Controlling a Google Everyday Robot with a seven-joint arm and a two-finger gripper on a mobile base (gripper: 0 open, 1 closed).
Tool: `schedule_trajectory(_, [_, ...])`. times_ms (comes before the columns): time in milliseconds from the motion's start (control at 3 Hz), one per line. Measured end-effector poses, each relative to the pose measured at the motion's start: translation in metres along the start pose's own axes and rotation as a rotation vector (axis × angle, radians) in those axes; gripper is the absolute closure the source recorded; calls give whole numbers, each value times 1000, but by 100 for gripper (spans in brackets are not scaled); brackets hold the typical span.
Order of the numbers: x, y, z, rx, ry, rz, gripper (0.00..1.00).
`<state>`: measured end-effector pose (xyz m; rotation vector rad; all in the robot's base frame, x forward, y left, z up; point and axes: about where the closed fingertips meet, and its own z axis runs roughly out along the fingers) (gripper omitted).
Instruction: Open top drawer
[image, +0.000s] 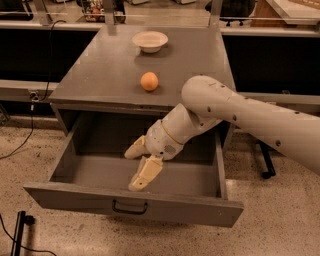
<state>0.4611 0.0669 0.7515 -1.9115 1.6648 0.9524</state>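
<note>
Camera view: top drawer (185, 209) stands pulled well out from the desk (110, 70). The jaws hang spread and empty inside it, off the handle (129, 207), probably because opening looks finished.

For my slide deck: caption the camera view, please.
Top drawer stands open, end effector open over its interior; orange and bowl sit on the cabinet top.

text: none legible | signs/brands: none | end effector (131, 171): over open top drawer (190, 207), fingers apart
</note>
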Motion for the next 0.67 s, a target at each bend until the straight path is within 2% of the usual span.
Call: schedule_trajectory(667, [0, 0, 1, -1, 0, -1, 0])
